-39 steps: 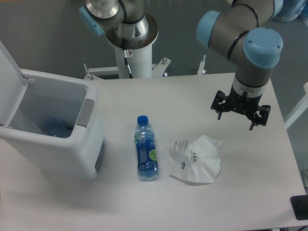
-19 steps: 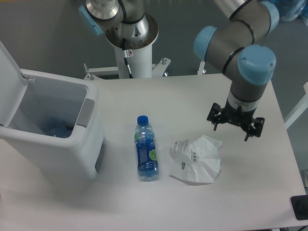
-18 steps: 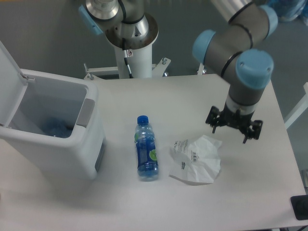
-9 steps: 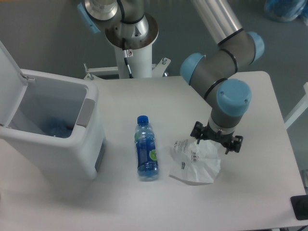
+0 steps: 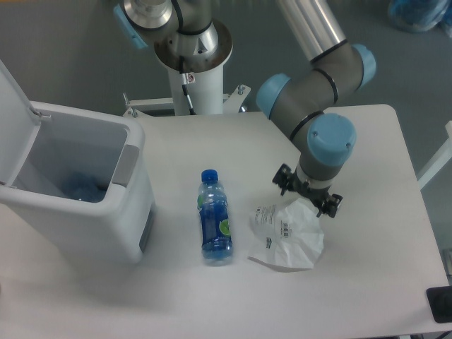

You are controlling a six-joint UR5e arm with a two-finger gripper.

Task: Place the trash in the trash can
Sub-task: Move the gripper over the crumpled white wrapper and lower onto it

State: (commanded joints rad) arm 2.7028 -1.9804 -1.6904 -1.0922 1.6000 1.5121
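A crumpled white plastic wrapper [image 5: 288,236] with black print lies flat on the table right of centre. Left of it a small clear bottle [image 5: 214,217] with a blue cap and blue label lies on its side, cap pointing away from me. The pale grey trash can [image 5: 127,169] stands at the left with its flip lid raised; something blue lies inside. My gripper [image 5: 308,197] hangs open, pointing down, directly over the wrapper's upper right edge, with nothing between its fingers. Whether the fingertips touch the wrapper I cannot tell.
The arm's white pedestal base [image 5: 194,67] rises at the table's back edge. A dark object [image 5: 441,304] shows at the lower right corner, on the table. The table's right edge runs close behind the arm's elbow.
The gripper has travelled left and down from the table's right side to just above the wrapper's upper edge, still open. The bottle, wrapper and trash can have not moved.
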